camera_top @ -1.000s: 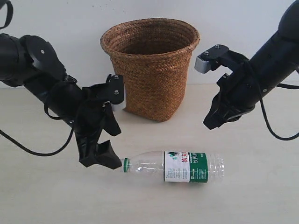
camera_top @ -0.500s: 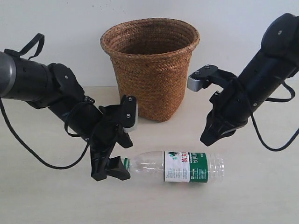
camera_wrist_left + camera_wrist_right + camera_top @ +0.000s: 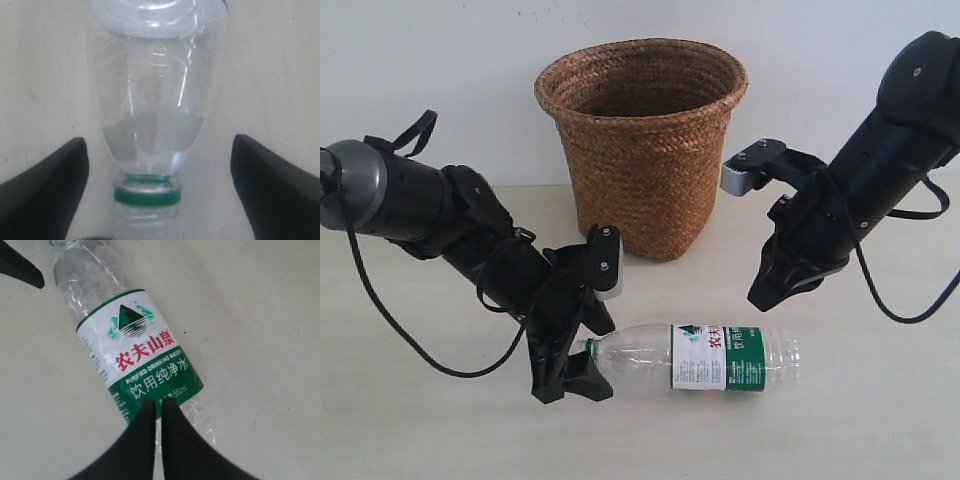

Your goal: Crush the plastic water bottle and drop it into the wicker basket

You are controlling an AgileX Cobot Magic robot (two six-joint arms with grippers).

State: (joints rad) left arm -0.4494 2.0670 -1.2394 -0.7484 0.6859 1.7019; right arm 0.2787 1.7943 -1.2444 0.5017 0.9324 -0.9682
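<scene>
The plastic water bottle (image 3: 692, 357) lies on its side on the table, its green neck ring (image 3: 146, 195) toward my left arm and the white-and-green label (image 3: 140, 355) with red characters facing up. My left gripper (image 3: 584, 347) is open, one finger (image 3: 47, 187) on either side of the neck without touching it (image 3: 160, 142). My right gripper (image 3: 763, 292) is shut on nothing and hangs a little above the bottle's base end (image 3: 155, 402). The wicker basket (image 3: 640, 55) stands upright behind the bottle.
The pale table (image 3: 860, 420) runs on in front of and to both sides of the bottle. A white wall rises behind the basket. Black cables (image 3: 410, 340) trail from both arms.
My left gripper has come down and a little to the right until its open fingers straddle the bottle neck. My right gripper has dropped slightly toward the bottle and is now barely moving.
</scene>
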